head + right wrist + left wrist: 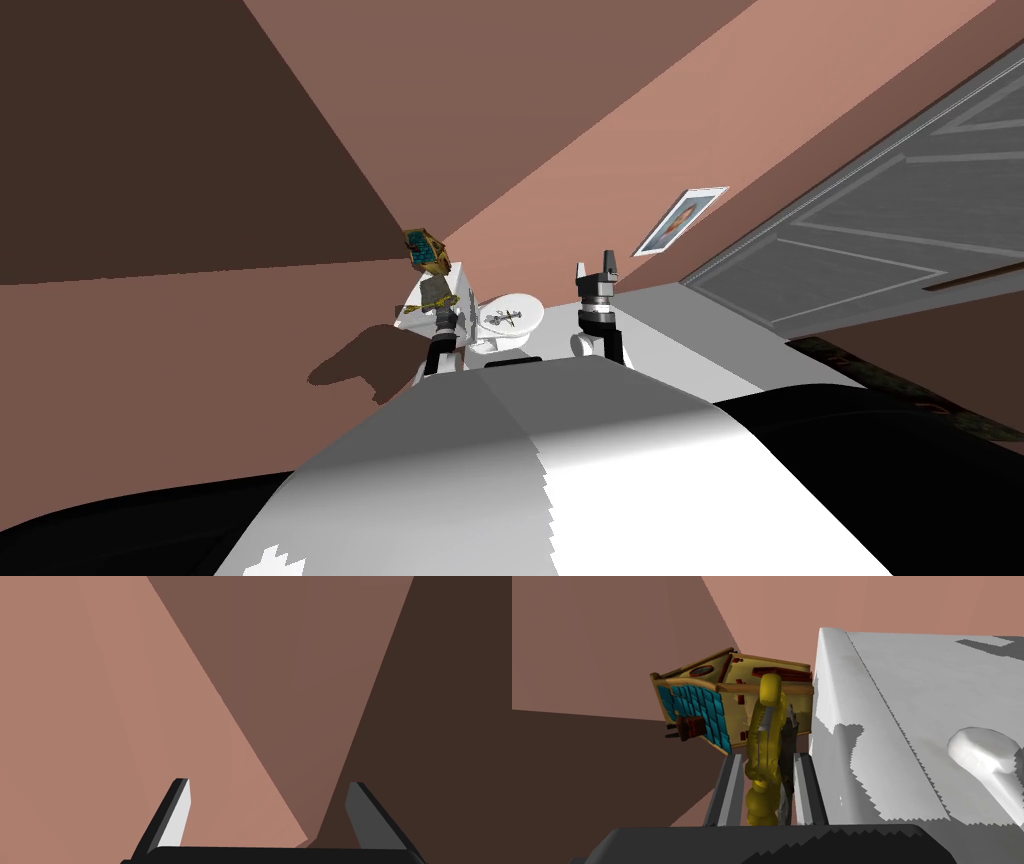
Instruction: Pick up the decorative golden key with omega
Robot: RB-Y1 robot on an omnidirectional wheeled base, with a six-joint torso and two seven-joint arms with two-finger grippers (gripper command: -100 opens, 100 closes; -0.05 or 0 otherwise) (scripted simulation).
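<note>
**Key held in the left pincer (pixel 768 758) beside the tank (pixel 912 726)**

The left arm reaches forward, its pincer clamped on the key (pixel 766 741) just off the white tank's edge. The key's long axis runs along the fingers, its far end toward a tilted toy house (pixel 712 701). The right pincer (pixel 267 796) is raised, fingers wide apart and empty.

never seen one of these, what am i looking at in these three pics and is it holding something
This is a two-armed robot in a simulated house. The wide picture is from its head camera, looking down; the other two are from cameras on its hands. The left gripper is shut on a golden key beside a white toilet tank, with a small model house, blue-roofed, just beyond. The right gripper is open and empty.
</note>
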